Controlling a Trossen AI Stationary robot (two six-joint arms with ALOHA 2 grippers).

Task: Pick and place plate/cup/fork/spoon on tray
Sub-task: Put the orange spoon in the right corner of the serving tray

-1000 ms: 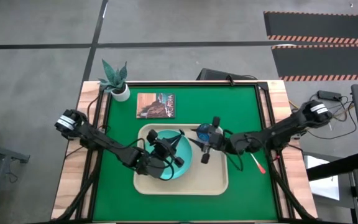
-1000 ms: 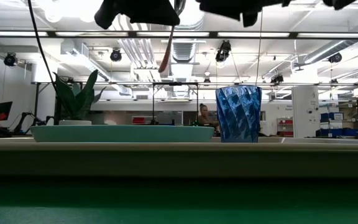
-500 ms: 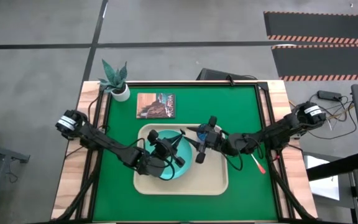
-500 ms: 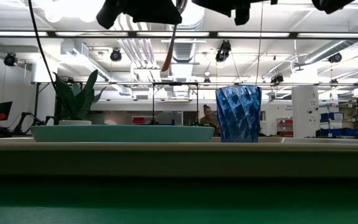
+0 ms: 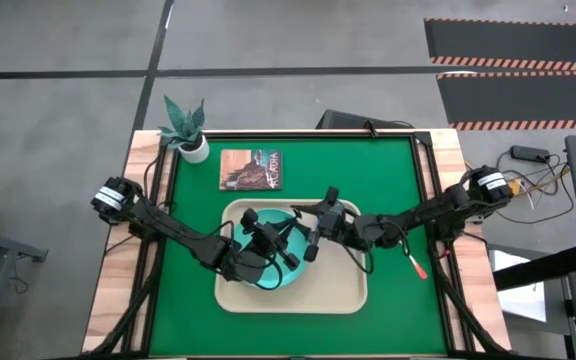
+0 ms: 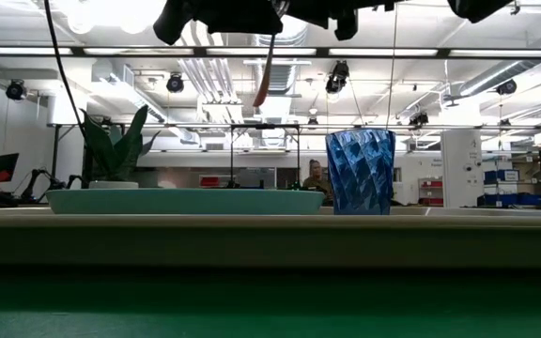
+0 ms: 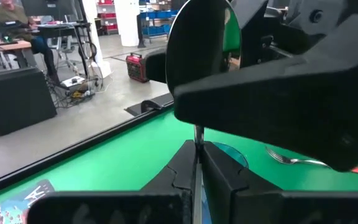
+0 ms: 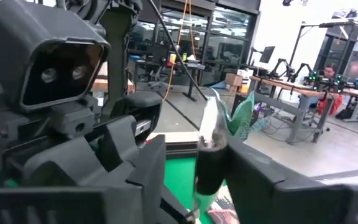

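Observation:
The beige tray (image 5: pixel 348 292) holds the turquoise plate (image 6: pixel 186 200) and the dark blue cup (image 6: pixel 360 172), which stands upright to the plate's right. In the high view my right arm covers the cup. My left gripper (image 5: pixel 278 240) is above the plate, shut on the spoon (image 7: pixel 197 62). My right gripper (image 5: pixel 314 238) is open and faces it closely; its fingers stand to either side of the spoon (image 8: pixel 210 121). I cannot tell whether they touch it. The fork (image 5: pixel 414 264) lies flat on the green mat to the right of the tray. My left gripper pinches the spoon's thin silver shaft (image 7: pixel 196 140) between its two fingers, just below the bowl. The fingers come level from the table's left and lie across the spoon. The spoon stands upright, bowl up. Its red-orange handle (image 6: pixel 263 83) hangs below, clear of the plate.
A white pot with a green plant (image 5: pixel 190 140) stands at the far left corner. A brown picture card (image 5: pixel 252 168) lies beyond the tray. The two grippers are close together over the tray's middle. People show in the room behind the table (image 6: pixel 313 174).
My right gripper has gone toward the table's left edge, away from the cup and up close to my left gripper and the spoon. The cup stays upright on the tray.

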